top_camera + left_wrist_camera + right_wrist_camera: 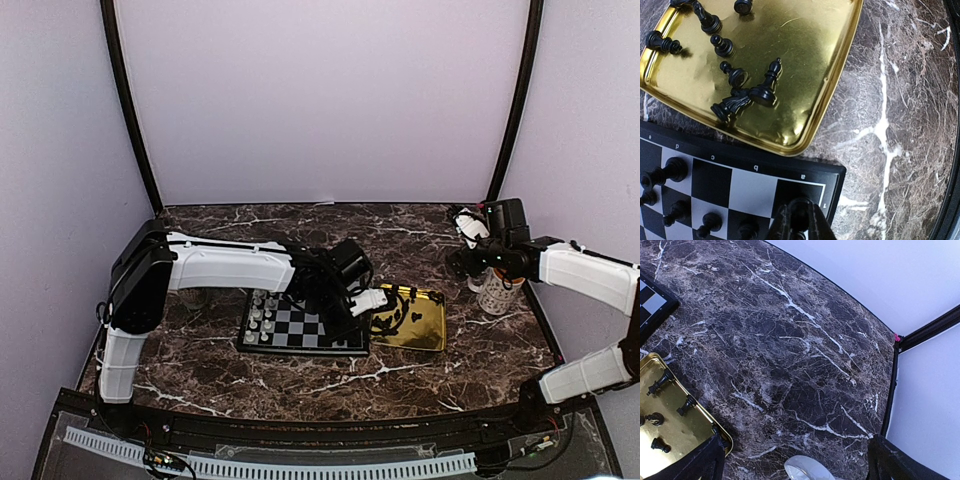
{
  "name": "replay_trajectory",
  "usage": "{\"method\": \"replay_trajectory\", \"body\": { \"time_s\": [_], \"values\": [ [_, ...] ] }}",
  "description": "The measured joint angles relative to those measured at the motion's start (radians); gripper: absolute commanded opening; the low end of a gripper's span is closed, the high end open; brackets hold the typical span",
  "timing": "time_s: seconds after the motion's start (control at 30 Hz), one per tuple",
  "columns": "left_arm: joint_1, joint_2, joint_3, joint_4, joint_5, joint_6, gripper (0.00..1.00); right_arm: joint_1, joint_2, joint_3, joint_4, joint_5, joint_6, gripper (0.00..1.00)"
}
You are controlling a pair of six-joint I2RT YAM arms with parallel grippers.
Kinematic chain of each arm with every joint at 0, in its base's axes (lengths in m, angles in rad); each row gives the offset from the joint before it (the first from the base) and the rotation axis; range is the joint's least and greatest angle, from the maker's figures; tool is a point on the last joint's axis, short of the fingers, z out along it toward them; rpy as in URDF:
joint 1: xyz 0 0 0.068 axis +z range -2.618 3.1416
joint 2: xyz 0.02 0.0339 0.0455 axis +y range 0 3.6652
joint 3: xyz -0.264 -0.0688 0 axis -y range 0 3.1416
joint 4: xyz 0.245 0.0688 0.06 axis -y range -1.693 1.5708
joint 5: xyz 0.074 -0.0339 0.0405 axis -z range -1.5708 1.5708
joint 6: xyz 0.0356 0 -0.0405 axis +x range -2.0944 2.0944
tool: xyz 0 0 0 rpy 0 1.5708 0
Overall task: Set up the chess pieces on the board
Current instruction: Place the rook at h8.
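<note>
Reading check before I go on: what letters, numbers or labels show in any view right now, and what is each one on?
"d", "c", "b", "a": printed in pale letters along the black rim of the chessboard, left wrist view.
"1": on the same rim, at the corner next to "a".
Dark marks on the white cup at the right, top view: too small to read.
No other text shows.
</note>
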Motion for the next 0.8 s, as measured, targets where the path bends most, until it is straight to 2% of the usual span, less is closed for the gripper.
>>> {"method": "replay_trajectory", "body": {
  "time_s": [0.2, 0.43, 0.8],
  "values": [
    [0.000, 0.000, -0.003, 0.014, -0.020, -0.005, 0.19, 0.000, 0.002, 0.000, -0.010, -0.002, 0.000, 1.00],
    [0.000, 0.000, -0.005, 0.018, -0.025, -0.008, 0.23, 0.000, 0.002, 0.000, -0.014, -0.002, 0.000, 1.00],
    [0.000, 0.000, -0.005, 0.018, -0.008, -0.008, 0.21, 0.000, 0.002, 0.000, -0.014, -0.003, -0.003, 1.00]
  ]
}}
